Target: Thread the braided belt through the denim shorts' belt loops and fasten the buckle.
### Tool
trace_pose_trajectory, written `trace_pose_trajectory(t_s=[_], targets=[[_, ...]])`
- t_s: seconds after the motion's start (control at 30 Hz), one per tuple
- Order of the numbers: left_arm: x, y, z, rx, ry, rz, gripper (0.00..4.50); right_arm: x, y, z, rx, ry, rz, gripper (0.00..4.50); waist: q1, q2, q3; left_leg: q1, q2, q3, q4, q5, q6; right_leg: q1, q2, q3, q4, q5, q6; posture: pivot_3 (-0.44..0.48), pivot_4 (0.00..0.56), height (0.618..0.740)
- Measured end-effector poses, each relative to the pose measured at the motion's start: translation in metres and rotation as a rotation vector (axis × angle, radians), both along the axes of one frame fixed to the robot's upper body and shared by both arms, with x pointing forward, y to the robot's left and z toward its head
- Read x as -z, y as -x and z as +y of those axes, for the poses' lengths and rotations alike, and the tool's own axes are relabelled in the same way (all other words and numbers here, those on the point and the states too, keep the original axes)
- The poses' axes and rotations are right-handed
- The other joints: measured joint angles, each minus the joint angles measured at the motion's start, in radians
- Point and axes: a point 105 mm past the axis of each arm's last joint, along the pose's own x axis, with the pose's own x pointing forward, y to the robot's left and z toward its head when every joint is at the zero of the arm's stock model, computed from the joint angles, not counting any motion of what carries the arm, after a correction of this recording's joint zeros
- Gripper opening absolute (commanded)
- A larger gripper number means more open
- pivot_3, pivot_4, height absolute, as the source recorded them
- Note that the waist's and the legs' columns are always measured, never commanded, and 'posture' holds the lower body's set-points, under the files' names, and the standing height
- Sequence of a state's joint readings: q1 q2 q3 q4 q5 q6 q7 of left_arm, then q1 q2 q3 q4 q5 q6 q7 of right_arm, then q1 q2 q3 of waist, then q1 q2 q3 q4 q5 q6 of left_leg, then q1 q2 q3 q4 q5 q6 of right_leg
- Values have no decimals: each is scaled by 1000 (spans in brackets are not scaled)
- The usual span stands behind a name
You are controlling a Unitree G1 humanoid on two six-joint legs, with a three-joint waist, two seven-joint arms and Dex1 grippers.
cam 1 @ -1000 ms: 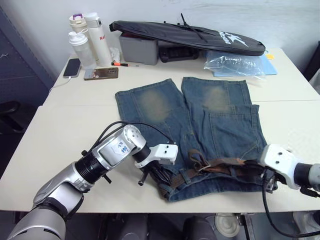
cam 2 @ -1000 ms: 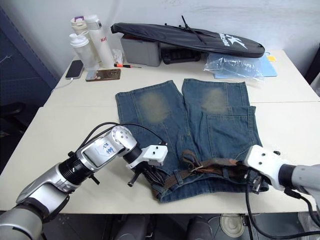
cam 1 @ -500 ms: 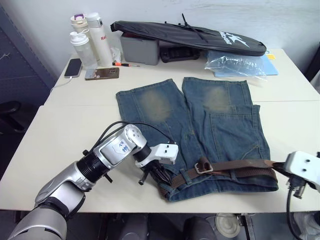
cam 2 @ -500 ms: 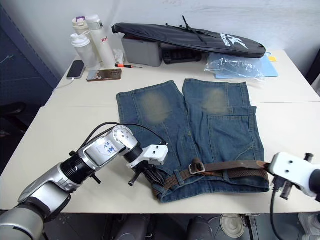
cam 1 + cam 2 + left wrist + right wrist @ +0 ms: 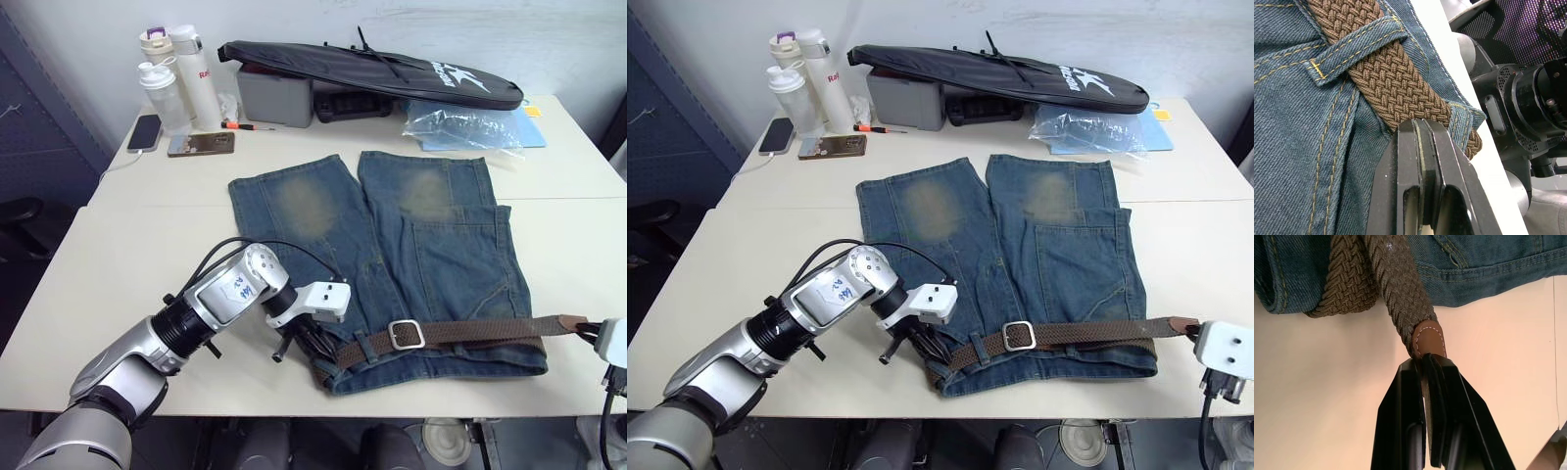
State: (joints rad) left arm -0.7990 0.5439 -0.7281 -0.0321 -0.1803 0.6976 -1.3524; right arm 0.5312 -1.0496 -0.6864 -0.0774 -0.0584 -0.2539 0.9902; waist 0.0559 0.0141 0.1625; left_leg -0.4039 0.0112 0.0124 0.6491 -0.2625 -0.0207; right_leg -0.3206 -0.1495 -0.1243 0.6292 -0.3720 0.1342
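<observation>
Where the braided belt (image 5: 1073, 333) runs along the waistband of the denim shorts (image 5: 1038, 255), it lies nearly straight, passing under a belt loop (image 5: 1354, 51) near the left end, with the buckle (image 5: 1019, 335) flat at about the middle of the waistband. Its leather tip reaches past the shorts' edge at 3 o'clock, where the right gripper (image 5: 1425, 367) has its jaws pinching that tip. At 9 o'clock of the buckle, the left gripper (image 5: 1420, 128) has its jaws pressed together against the woven strap at the waistband's corner. At 12 o'clock, across the bench (image 5: 745, 255), lies a long black bag (image 5: 999, 73) with white lettering too small to read, resting over a grey box (image 5: 901, 98); what the box holds is hidden. At 10 o'clock stand three bottles (image 5: 803, 83), one bearing red letters, beside two phones (image 5: 813, 142).
</observation>
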Motion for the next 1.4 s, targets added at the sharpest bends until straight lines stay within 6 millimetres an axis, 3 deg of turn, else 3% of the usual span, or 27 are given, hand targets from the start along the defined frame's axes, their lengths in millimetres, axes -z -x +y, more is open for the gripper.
trace_pose_trajectory(t_s=[0.13, 0.23, 0.4, 0.5, 0.6, 0.73, 0.87, 1.0, 1.1, 1.3, 1.37, 1.4], targets=[[0, -1, 0, -2, 7, -13, 0, 10, -1, 1, 17, -46, 4, 62, -1, 0, 0, 0, 0, 0, 0, 0, 0, 0, 0, 0, 0, 0, 0, 0, 150, 656], [0, -2, 0, -1, 15, -22, 0, 15, -1, 2, 44, -113, 5, 1045, 0, 1, 0, 0, 0, 0, 1, 0, 0, 0, 0, 0, 1, 0, 0, 0, 150, 656], [-2, -3, 2, -25, 28, -16, 0, 19, 5, 0, 86, -182, 50, 3221, -3, 1, 0, 0, 1, 0, 1, 0, 0, 0, 0, 0, 1, 0, 0, 0, 150, 656], [-9, -8, 5, -76, 45, -12, 0, -5, -4, 7, 126, -370, -22, 4471, -7, 1, 0, 0, 1, 0, 1, 0, 0, 0, 0, 1, 1, 0, 0, 0, 150, 656], [-23, -9, 6, -108, 91, -9, 0, -30, -9, 15, 134, -500, -58, 4471, -6, 1, 0, 0, 2, -1, 1, 0, 0, 0, 0, 0, 2, 0, 0, 0, 150, 656], [-66, -7, 29, -172, 194, 30, 0, -42, -10, 32, 153, -684, 22, 4471, -6, 0, 0, 0, 3, -2, 0, 0, 0, 0, 1, -1, 1, 0, -1, 0, 150, 656], [-91, -13, 43, -282, 274, 54, 1325, -37, -9, 50, 152, -773, 110, 4500, -1, 0, 0, -1, 2, -2, 1, 0, 1, 0, 0, -1, 1, 0, 0, 0, 150, 656], [-105, -22, 62, -436, 343, 43, 3371, -31, -13, 61, 150, -820, 164, 4500, -5, -1, 1, 0, 2, -2, -1, 0, 1, 0, 0, -1, 1, 0, 0, 0, 150, 656], [-98, -20, 86, -567, 357, 59, 4405, -30, -14, 63, 170, -880, 183, 4500, -13, 1, 0, 1, 2, 0, -3, 0, 0, -1, 1, 1, 1, 0, 0, 0, 150, 656], [-80, -13, 104, -687, 354, 82, 4405, -27, -16, 58, 218, -954, 184, 4500, -14, -1, 1, 0, 3, -2, -2, 0, 0, -1, 1, 0, 1, 0, -1, 0, 150, 656], [-80, -15, 108, -752, 406, 41, 4405, -29, -19, 58, 230, -991, 157, 4500, -7, -1, 1, 0, 3, -2, -1, 0, 0, 0, 0, 0, 1, 0, 0, 0, 150, 656], [-81, -23, 112, -844, 487, -68, 4405, -32, -25, 57, 239, -1015, 120, 4500, 1, -1, 1, 0, 3, -2, 0, 0, 1, 0, 0, 4, 1, 0, 0, 0, 150, 656]])
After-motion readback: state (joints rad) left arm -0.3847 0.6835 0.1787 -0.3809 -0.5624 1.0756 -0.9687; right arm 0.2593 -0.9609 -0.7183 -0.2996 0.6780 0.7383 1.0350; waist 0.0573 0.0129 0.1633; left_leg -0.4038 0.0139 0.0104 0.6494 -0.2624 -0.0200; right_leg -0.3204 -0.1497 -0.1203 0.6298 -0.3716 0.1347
